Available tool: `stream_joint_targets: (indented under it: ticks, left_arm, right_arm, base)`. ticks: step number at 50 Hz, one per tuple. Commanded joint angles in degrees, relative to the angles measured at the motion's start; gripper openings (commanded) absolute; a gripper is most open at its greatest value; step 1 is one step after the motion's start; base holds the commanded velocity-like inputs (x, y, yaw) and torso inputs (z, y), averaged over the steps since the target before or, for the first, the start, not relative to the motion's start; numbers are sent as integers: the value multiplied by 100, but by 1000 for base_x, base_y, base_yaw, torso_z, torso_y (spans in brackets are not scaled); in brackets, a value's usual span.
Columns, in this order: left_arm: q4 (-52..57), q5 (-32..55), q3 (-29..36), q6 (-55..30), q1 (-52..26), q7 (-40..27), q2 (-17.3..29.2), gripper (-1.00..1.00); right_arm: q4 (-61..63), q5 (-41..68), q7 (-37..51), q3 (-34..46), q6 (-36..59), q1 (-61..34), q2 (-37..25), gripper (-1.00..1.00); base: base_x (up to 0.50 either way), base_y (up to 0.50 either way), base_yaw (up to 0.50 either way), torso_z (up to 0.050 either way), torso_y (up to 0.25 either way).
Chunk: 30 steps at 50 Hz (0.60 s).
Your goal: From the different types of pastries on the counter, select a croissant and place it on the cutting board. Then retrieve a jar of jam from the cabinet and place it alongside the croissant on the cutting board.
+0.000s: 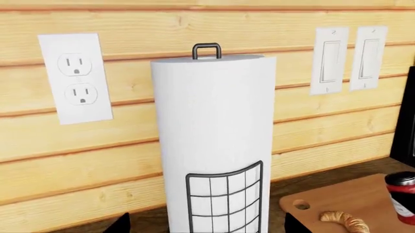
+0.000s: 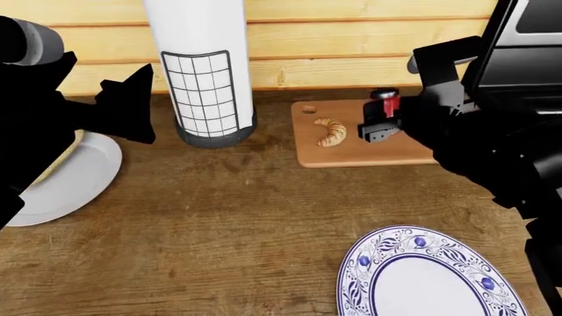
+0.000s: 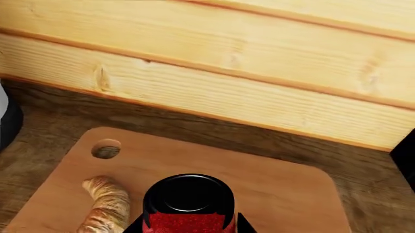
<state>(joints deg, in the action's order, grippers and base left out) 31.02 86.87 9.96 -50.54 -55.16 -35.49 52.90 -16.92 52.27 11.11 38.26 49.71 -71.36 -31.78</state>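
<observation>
We see the croissant (image 2: 331,131) lying on the cutting board (image 2: 351,155), on the board's left half, its long axis running near-to-far with a slight curve and its tips pointing toward and away from the wall. Just to its right is the jar of jam (image 2: 386,104), held tilted above the board, lid up. The right gripper (image 2: 380,125) sits around the jar's lower part; from the head view its jaws appear clenched on the jar. The board lies on the bench (image 2: 228,217) close to the wooden wall, its hole at the far left corner.

The right wrist view looks down on the jar's dark lid (image 3: 188,194) and shows the croissant (image 3: 104,206) just beside the jar but apart from it, with the board's hole (image 3: 106,148) beyond the croissant; the jaws themselves barely show there.

The left wrist view faces the paper towel roll (image 1: 211,141) in its wire holder, with a wall outlet (image 1: 75,77) and two switches (image 1: 349,58) behind, details the head view does not show. The left gripper (image 2: 131,112) hangs at the far left over the bench, near a white plate (image 2: 75,181); its jaws are wide open. Only the head view shows the blue-patterned plate (image 2: 430,276) at near right.
</observation>
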Motion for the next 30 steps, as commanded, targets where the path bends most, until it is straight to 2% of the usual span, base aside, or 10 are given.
stream_joint_targets:
  ticks: [1,15,30]
  left_arm:
    - [6,12,1,13,11,-13,8,100]
    - [3,-6,3,36,28,6,16,100]
    - [-7,-4,33,34,5,-3,4,100]
  right_arm:
    - [40,-332,42,4,-323,191,-43,-100]
    - [-125,-475,27,-20,-678,314,13,-100]
    - [-336,-468,-77,63,-541,223,84,-100]
  base:
    - [0,0,0,0,0]
    - [0,0,0,0,0]
    - [0,0,0,0,1]
